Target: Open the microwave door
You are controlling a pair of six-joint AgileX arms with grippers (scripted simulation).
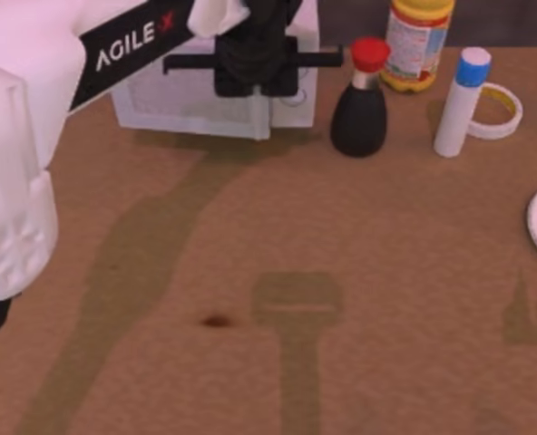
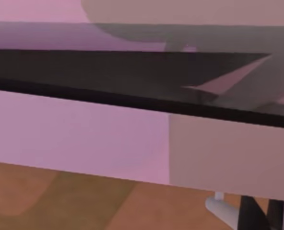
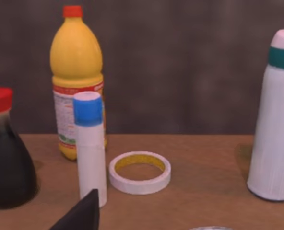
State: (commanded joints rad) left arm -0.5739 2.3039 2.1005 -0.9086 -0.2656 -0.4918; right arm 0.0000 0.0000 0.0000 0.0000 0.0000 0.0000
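Brown tabletop (image 1: 250,272) carries the microwave (image 1: 160,100) at its far left. Left gripper (image 1: 255,59) is at the microwave door (image 1: 191,104) near the handle; whether it pinches, I cannot tell. Next, probably, a pull outward.

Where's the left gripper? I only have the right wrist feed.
Observer: Top view has the left gripper over the microwave's front, at the table's far edge.
Operator: Where's that from the soy bottle?
Observer: The microwave sits just left of the soy bottle, close beside it.
Operator: Door open?
Observer: Can't tell. The left arm covers much of the door in the top view.
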